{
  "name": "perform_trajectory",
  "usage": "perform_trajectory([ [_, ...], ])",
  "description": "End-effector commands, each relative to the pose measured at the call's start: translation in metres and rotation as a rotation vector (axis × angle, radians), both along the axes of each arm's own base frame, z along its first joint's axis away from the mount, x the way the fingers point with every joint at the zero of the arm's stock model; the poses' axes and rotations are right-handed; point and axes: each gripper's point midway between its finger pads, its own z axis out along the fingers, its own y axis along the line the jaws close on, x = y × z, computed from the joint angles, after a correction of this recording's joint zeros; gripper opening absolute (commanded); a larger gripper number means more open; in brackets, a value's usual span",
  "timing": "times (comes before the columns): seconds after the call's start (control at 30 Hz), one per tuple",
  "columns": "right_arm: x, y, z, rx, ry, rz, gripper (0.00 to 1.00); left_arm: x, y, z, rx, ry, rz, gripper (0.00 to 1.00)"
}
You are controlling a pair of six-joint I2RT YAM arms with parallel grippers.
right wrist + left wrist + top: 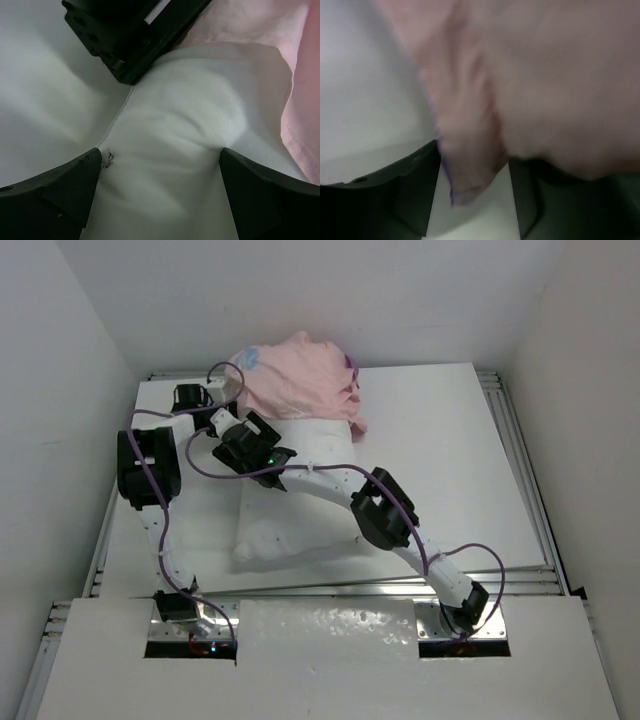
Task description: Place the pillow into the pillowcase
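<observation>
The pillowcase [300, 380] lies bunched at the back of the table with its pale pink inside showing. The white pillow [285, 530] lies in front of it, its far end under the pink fabric. My left gripper [238, 380] is at the pillowcase's left edge. In the left wrist view a hanging fold of the pillowcase [470, 165], purple along its hem, sits between the fingers [395, 195] of my left gripper [474, 157], which stand apart. My right gripper [240, 435] is open on the pillow [170, 115], which fills my right gripper's [160, 160] gap; its fingertips [75, 175] press into the pillow.
The left gripper's black body [130, 35] is close ahead in the right wrist view, with pink pillowcase [300, 100] at the right. White walls enclose the table [440, 460] on three sides. Purple cables [200, 465] loop along both arms.
</observation>
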Motion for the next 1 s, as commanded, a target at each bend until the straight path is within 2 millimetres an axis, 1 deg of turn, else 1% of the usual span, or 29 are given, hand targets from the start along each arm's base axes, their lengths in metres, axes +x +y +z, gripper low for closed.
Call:
perform_trajectory([
  [0.0, 0.015, -0.027, -0.032, -0.114, 0.004, -0.074, 0.97, 0.023, -0.014, 0.008, -0.023, -0.051, -0.003, 0.52],
  [0.03, 0.016, -0.03, -0.042, -0.111, 0.024, -0.087, 0.95, 0.025, -0.012, 0.007, -0.017, -0.046, 0.009, 0.38],
  [0.07, 0.02, -0.037, -0.046, -0.108, 0.037, -0.097, 0.86, 0.027, -0.011, 0.008, -0.016, -0.049, 0.011, 0.29],
  [0.1, 0.021, -0.041, -0.052, -0.109, 0.049, -0.103, 0.79, 0.027, -0.011, 0.009, -0.016, -0.051, 0.012, 0.07],
  [0.13, 0.022, -0.045, -0.059, -0.113, 0.062, -0.106, 0.72, 0.027, -0.01, 0.01, -0.02, -0.052, 0.014, 0.0],
  [0.17, 0.028, -0.051, -0.062, -0.105, 0.069, -0.12, 0.64, 0.026, -0.012, 0.017, -0.026, -0.06, 0.009, 0.0],
  [0.2, 0.03, -0.053, -0.067, -0.107, 0.075, -0.123, 0.39, 0.024, -0.014, 0.02, -0.034, -0.063, -0.004, 0.0],
  [0.23, 0.033, -0.055, -0.075, -0.114, 0.083, -0.125, 0.26, 0.02, -0.019, 0.025, -0.054, -0.063, -0.028, 0.0],
  [0.27, 0.038, -0.061, -0.08, -0.124, 0.09, -0.138, 0.12, 0.015, -0.022, 0.037, -0.064, -0.073, -0.043, 0.0],
  [0.3, 0.041, -0.06, -0.078, -0.115, 0.086, -0.143, 0.0, 0.01, -0.025, 0.044, -0.071, -0.083, -0.061, 0.0],
  [0.33, 0.044, -0.06, -0.082, -0.089, 0.106, -0.145, 0.0, -0.001, -0.031, 0.046, -0.093, -0.074, -0.088, 0.0],
  [0.37, 0.051, -0.065, -0.082, -0.06, 0.118, -0.161, 0.0, -0.007, -0.034, 0.068, -0.096, -0.107, -0.108, 0.0],
  [0.4, 0.055, -0.062, -0.076, 0.007, 0.13, -0.174, 0.0, -0.015, -0.037, 0.075, -0.089, -0.125, -0.143, 0.0],
  [0.43, 0.057, -0.058, -0.073, 0.09, 0.153, -0.184, 0.0, -0.028, -0.044, 0.079, -0.099, -0.122, -0.18, 0.0],
  [0.47, 0.071, -0.053, -0.038, 0.204, 0.094, -0.192, 0.0, -0.039, -0.047, 0.101, -0.091, -0.149, -0.202, 0.0],
  [0.5, 0.076, -0.051, -0.024, 0.263, 0.067, -0.194, 0.0, -0.047, -0.049, 0.108, -0.068, -0.169, -0.237, 0.0],
  [0.53, 0.08, -0.049, -0.009, 0.339, 0.036, -0.209, 0.0, -0.06, -0.057, 0.111, -0.065, -0.169, -0.274, 0.0],
  [0.57, 0.093, -0.048, 0.023, 0.432, -0.047, -0.23, 0.0, -0.073, -0.063, 0.128, -0.051, -0.19, -0.303, 0.0],
  [0.6, 0.101, -0.048, 0.055, 0.507, -0.1, -0.244, 0.0, -0.083, -0.073, 0.131, -0.023, -0.212, -0.37, 0.0],
  [0.63, 0.107, -0.051, 0.074, 0.582, -0.134, -0.269, 0.0, -0.094, -0.077, 0.133, -0.011, -0.211, -0.407, 0.0],
  [0.67, 0.117, -0.058, 0.11, 0.704, -0.203, -0.296, 0.0, -0.11, -0.085, 0.14, -0.008, -0.215, -0.476, 0.0],
  [0.7, 0.122, -0.064, 0.126, 0.744, -0.241, -0.307, 0.0, -0.117, -0.085, 0.139, 0.002, -0.204, -0.493, 0.0],
  [0.73, 0.126, -0.069, 0.143, 0.819, -0.267, -0.325, 0.0, -0.125, -0.091, 0.145, -0.025, -0.208, -0.545, 0.0],
  [0.77, 0.132, -0.079, 0.163, 0.89, -0.316, -0.343, 0.0, -0.14, -0.092, 0.139, -0.044, -0.151, -0.573, 0.0],
  [0.83, 0.132, -0.091, 0.19, 0.973, -0.367, -0.37, 0.0, -0.151, -0.1, 0.146, -0.064, -0.182, -0.668, 0.0],
  [0.87, 0.131, -0.093, 0.204, 1.018, -0.404, -0.367, 0.0, -0.158, -0.103, 0.144, -0.082, -0.164, -0.691, 0.0],
  [0.9, 0.129, -0.094, 0.21, 1.042, -0.413, -0.367, 0.0, -0.159, -0.104, 0.146, -0.081, -0.177, -0.711, 0.0],
  [0.93, 0.126, -0.094, 0.217, 1.083, -0.409, -0.363, 0.0, -0.162, -0.116, 0.148, -0.083, -0.186, -0.749, 0.0],
  [0.97, 0.123, -0.092, 0.221, 1.11, -0.409, -0.353, 0.0, -0.165, -0.121, 0.148, -0.087, -0.177, -0.768, 0.0],
])
